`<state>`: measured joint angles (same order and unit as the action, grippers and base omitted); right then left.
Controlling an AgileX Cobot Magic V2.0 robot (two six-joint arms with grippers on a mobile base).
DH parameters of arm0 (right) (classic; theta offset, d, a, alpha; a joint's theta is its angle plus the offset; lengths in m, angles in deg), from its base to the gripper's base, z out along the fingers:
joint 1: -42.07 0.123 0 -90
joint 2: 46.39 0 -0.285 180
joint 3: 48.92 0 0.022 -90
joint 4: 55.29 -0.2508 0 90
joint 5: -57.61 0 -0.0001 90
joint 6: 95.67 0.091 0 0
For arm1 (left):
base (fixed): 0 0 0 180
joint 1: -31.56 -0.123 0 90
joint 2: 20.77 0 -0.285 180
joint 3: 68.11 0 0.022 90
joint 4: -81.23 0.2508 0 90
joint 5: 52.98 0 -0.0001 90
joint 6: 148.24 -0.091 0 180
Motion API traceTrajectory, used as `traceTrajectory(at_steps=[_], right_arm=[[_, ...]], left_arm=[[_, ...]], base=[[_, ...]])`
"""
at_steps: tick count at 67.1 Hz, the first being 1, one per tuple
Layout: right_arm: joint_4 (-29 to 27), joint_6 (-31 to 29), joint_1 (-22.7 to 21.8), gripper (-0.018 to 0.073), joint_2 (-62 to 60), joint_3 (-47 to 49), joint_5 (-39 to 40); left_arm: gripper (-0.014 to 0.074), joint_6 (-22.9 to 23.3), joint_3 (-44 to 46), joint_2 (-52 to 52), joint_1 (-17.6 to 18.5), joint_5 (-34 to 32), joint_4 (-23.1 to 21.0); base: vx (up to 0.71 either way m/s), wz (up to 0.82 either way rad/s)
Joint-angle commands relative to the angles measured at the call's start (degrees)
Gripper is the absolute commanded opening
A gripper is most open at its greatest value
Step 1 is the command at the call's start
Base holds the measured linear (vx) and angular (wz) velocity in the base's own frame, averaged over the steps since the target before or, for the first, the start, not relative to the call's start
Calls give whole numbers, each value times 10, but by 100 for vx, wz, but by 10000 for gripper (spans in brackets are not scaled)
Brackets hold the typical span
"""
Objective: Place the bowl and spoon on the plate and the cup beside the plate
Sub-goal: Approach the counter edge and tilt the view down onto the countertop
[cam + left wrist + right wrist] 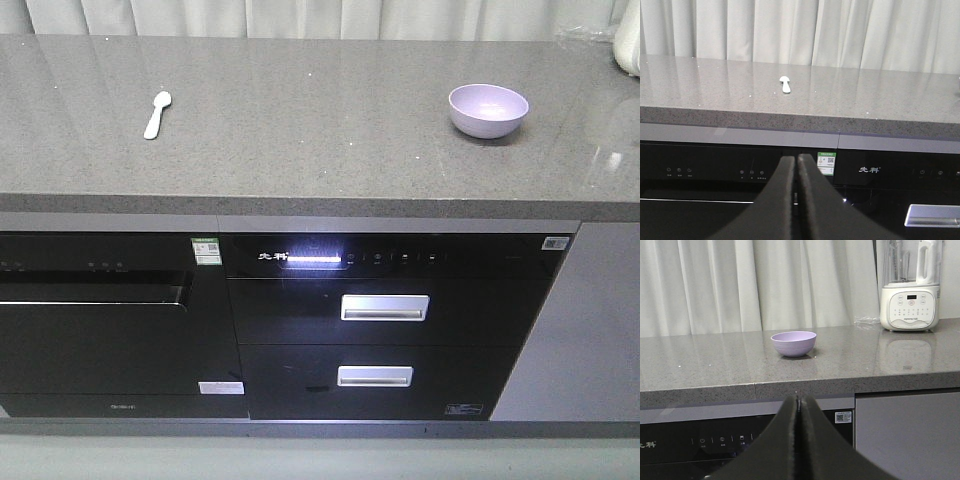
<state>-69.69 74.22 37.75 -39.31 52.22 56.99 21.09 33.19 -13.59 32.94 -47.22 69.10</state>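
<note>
The lilac bowl stands upright on the right part of the grey countertop, and shows in the right wrist view as the bowl. The pale spoon lies flat at the left, seen small as the spoon in the left wrist view. The plate and the cup are out of view. My left gripper is shut with nothing in it, above the counter's height, in front of it. My right gripper is shut and empty too, above the counter's height, well short of the bowl.
A white blender stands at the counter's back right corner. Pale curtains hang behind the counter. Below it are a black appliance panel, drawers with silver handles and a grey cabinet door.
</note>
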Motion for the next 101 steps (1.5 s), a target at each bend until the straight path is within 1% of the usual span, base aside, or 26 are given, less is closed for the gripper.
traceTrajectory(at_steps=[1, 101], right_arm=[[4, -5, -3, -1, -5, -5, 42], [4, -5, -3, -1, -5, -5, 42]], left_arm=[[-6, 4, -15, -9, 2, -47, -1], [-6, 4, -15, -9, 2, -47, -1]], base=[[6, -1], [5, -1]])
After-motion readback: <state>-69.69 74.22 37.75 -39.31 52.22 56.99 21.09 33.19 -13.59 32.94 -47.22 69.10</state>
